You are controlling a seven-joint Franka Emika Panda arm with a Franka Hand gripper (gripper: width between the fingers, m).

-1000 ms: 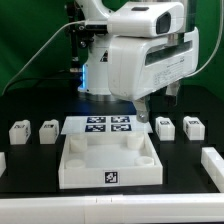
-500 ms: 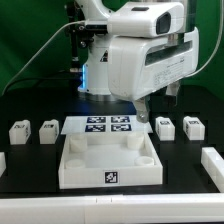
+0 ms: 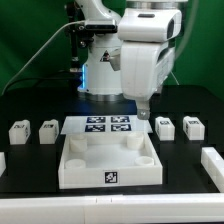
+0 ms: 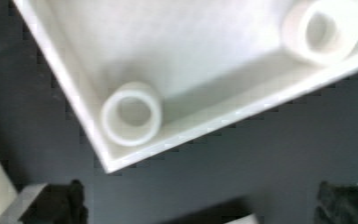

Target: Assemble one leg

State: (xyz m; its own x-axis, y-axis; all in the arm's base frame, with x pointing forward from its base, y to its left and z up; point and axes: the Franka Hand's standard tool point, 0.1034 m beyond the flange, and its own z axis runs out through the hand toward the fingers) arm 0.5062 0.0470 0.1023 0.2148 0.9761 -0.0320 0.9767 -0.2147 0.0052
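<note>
White wrist housing (image 3: 148, 50) has swivelled since earlier. I read two-finger gripper (image 3: 143, 110) jaws apart, empty, beyond large white rimmed tray (image 3: 80, 176), front tagged black-and-white.

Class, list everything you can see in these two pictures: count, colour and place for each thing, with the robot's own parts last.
legs: four, white, two on either side of the marker board
marker board: one, white with black tags, behind the tray
tray: one, white, mid-table, tag on its front wall
sockets: four seen, white, round, inside the tray
blocks: two, white, cut off at the exterior view's left and right edges
table: one, black
backdrop: one, green, behind
arm: one, white, over the marker board
hand: one, open, empty
</note>
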